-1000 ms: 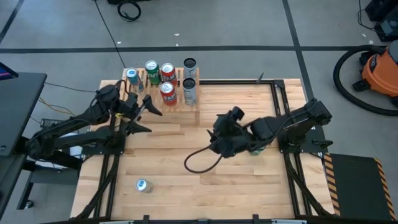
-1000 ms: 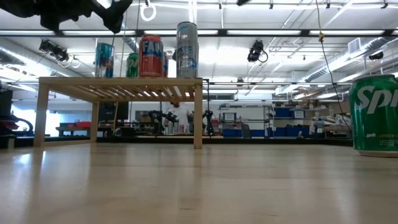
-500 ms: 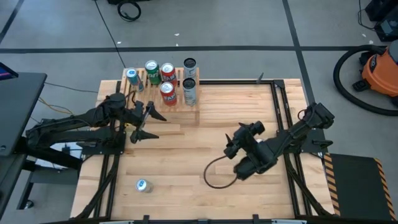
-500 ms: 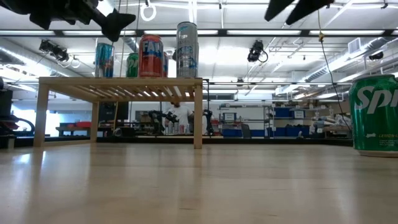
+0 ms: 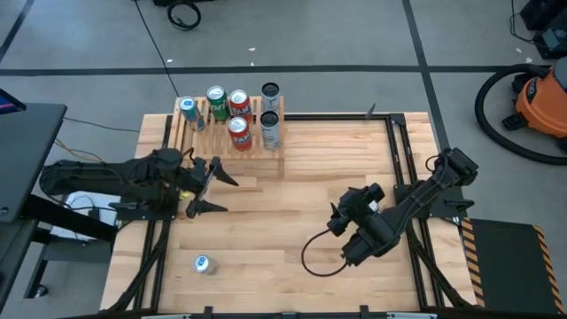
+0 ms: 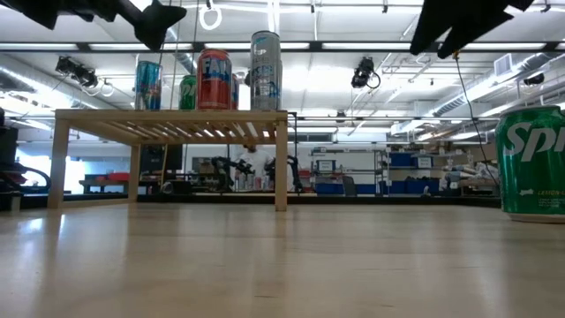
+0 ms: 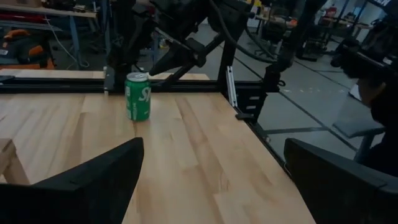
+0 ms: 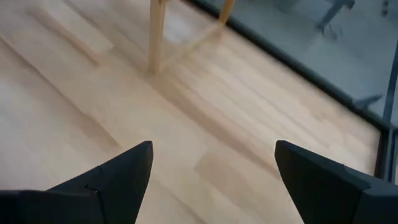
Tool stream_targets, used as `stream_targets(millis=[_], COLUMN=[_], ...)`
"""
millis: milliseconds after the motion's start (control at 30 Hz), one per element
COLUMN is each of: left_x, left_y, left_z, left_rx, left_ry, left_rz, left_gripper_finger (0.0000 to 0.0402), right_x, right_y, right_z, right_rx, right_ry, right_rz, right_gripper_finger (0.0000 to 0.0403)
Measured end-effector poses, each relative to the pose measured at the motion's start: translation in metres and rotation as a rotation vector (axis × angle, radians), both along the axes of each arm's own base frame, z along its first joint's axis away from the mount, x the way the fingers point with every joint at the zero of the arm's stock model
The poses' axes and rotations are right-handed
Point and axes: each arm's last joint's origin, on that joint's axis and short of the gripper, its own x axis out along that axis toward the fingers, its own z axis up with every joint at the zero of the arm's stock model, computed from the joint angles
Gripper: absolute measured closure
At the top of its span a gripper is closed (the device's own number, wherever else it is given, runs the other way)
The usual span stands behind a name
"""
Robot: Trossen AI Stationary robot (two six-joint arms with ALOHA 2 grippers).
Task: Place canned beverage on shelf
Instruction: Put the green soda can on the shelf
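Note:
The light-wood slatted shelf [image 5: 229,133] stands at the table's far left with several cans on it [image 6: 214,79]. A green can [image 7: 137,95] stands upright on the table's right part [image 6: 532,162]; in the high view my right arm covers it. My left gripper [image 5: 217,189] hovers open just in front of the shelf, pointing toward the table's right [image 7: 211,186]. My right gripper [image 5: 339,220] hangs open above the table's middle right, tilted down toward the shelf [image 8: 211,180]. Neither has anything between its fingers.
A small silver-blue can [image 5: 203,263] sits near the table's front left. A black cable loop [image 5: 321,259] hangs from my right arm over the near boards. Black frame rails [image 5: 403,146] run along the table's sides. Bare boards lie between the two grippers.
My left gripper has swung away from the shelf's front toward the near edge and turned to point at the table's right. My right gripper has drawn back from the table's middle toward the near right, sinking and rolling as it went. Both stay open; no can has moved.

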Motion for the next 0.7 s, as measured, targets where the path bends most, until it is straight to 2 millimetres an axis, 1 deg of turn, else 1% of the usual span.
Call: stream_targets(millis=[133,300,433,567,700], left_x=[0.000,0.000,-0.001,-0.002,-0.002], left_y=[-0.009,-0.018,-0.024,-0.029,-0.031], left_z=[-0.001,-0.001,-0.001,-0.001,-0.001], left_rx=[0.004,-0.010,-0.037,-0.043,-0.041], left_ry=[0.010,0.016,0.024,0.025,0.024], left_rz=[0.029,0.078,0.076,0.074,0.071], left_gripper_finger=[0.0008,0.0008,0.0008,0.0008,0.0008], right_x=[0.000,0.001,0.003,0.005,0.008], right_y=[-0.001,0.000,0.002,0.004,0.005], right_z=[-0.002,-0.002,-0.002,-0.003,-0.004], right_rx=[0.060,0.062,0.050,0.062,0.089], right_ry=[0.044,0.036,0.052,0.103,0.131], right_rz=[-0.020,-0.016,0.028,0.091,0.131], right_gripper_finger=[0.0055,0.0055,0.0055,0.0054,0.0045])
